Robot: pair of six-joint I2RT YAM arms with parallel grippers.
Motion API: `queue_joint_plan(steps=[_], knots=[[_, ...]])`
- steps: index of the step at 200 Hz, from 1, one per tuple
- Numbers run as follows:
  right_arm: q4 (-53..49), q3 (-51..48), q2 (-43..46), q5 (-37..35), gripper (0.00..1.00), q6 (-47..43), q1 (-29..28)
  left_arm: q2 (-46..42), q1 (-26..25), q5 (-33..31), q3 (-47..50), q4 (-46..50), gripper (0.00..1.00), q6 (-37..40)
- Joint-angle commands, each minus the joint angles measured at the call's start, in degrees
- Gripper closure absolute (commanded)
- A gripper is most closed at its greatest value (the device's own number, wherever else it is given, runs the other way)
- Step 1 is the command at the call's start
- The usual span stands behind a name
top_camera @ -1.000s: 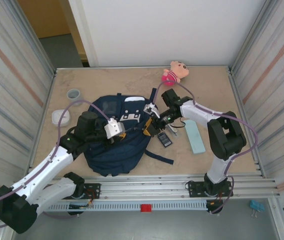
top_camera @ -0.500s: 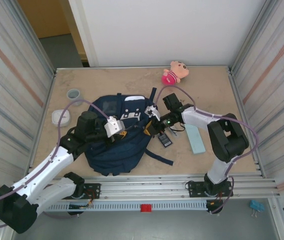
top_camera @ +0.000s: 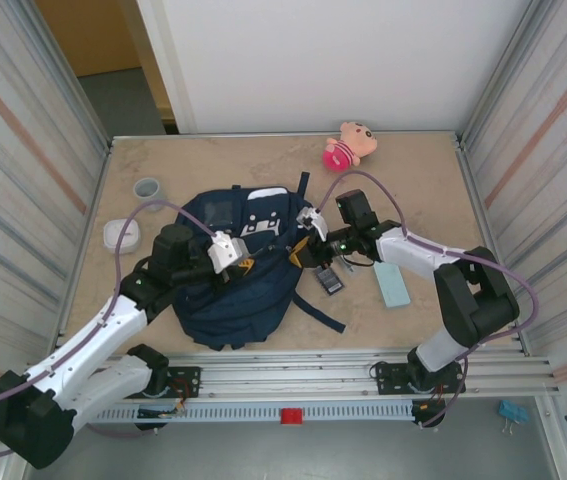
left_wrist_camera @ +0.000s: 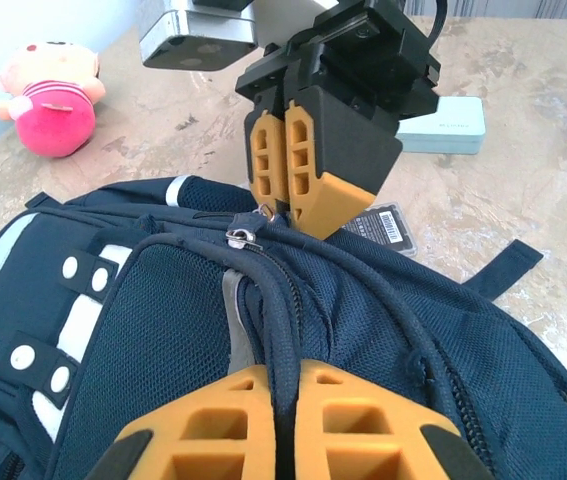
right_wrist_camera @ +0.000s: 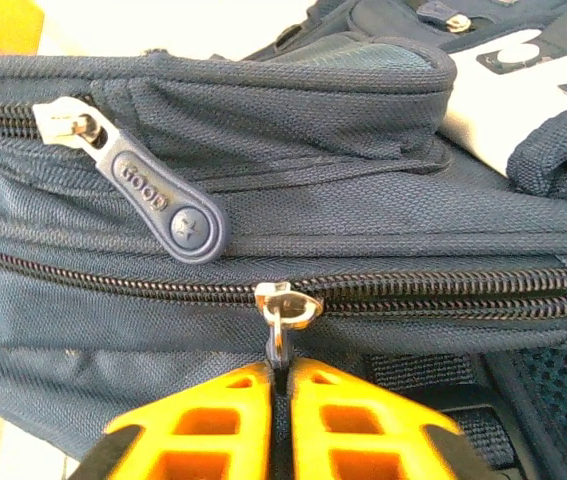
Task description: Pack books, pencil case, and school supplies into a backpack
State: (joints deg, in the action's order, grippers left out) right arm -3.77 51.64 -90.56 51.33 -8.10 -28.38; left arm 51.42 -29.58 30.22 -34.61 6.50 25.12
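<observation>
The dark navy backpack (top_camera: 233,290) lies flat in the middle of the table. My left gripper (left_wrist_camera: 283,400) is shut on a raised corded seam of the backpack (left_wrist_camera: 163,330). My right gripper (right_wrist_camera: 281,375) is shut on the small tab hanging from a silver zipper slider (right_wrist_camera: 285,303) on the backpack's side; in the top view this gripper (top_camera: 299,250) is at the bag's right edge. The dark calculator (top_camera: 328,279) lies just right of the bag. The pale teal pencil case (top_camera: 393,283) lies further right. The books are out of view.
A pink plush toy (top_camera: 350,145) sits at the back. A grey cup (top_camera: 147,187) and a white dish (top_camera: 121,234) stand left of the bag. A second zipper pull marked GOOD (right_wrist_camera: 158,200) lies above the gripped one. Metal walls close in both sides.
My right gripper has closed on the zipper tab, and its wrist and forearm have swung out to the right. The left arm has stayed where it was.
</observation>
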Motion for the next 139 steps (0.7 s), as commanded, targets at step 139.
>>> queue_joint_plan(steps=[139], knots=[[5.4,-1.4,4.8,2.3,1.0,9.9,-0.3,1.9,-3.4,-20.6,-2.9,-5.6,1.0,-4.2]])
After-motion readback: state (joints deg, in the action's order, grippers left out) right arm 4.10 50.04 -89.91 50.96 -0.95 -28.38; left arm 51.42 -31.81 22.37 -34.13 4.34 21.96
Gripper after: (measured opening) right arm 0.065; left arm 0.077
